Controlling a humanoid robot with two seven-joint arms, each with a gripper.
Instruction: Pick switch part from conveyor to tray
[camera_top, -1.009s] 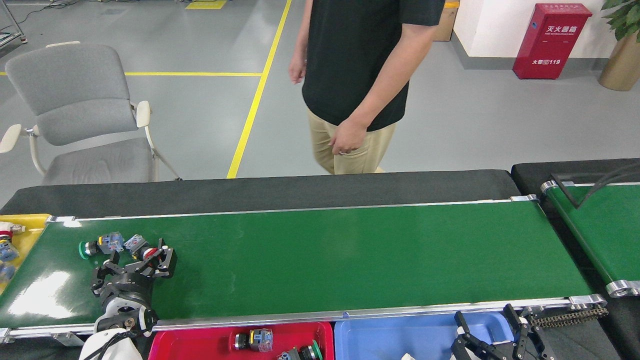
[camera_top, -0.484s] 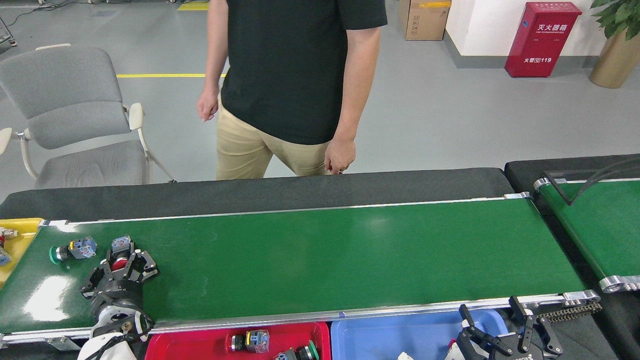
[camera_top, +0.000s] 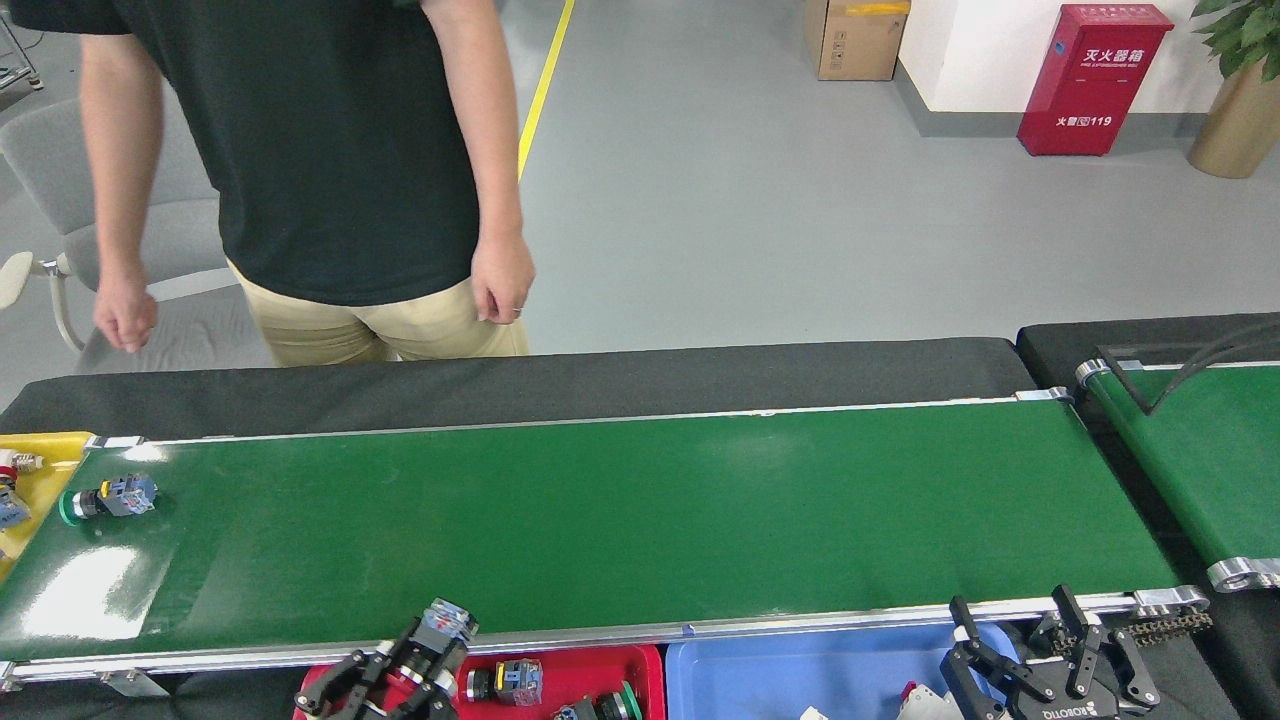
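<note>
The conveyor (camera_top: 620, 510) is the long glossy green belt across the middle. One switch part (camera_top: 105, 497) with a green button lies near the belt's far left end. My left gripper (camera_top: 425, 655) is at the bottom, over the near rail and the red tray (camera_top: 560, 665), shut on a second switch part (camera_top: 446, 622) with a grey-blue block. My right gripper (camera_top: 1015, 628) hangs open over the blue tray (camera_top: 800, 665), holding nothing.
Two switch parts (camera_top: 505, 680) lie in the red tray. A yellow tray (camera_top: 45, 445) with parts sits off the belt's left end. A person (camera_top: 330, 170) stands behind the belt at the left. A narrower green belt (camera_top: 1200, 460) runs at the right.
My left gripper has lifted the red-button switch part off the belt and carried it right and toward me to the red tray. The green-button part drifted left. The person walked left.
</note>
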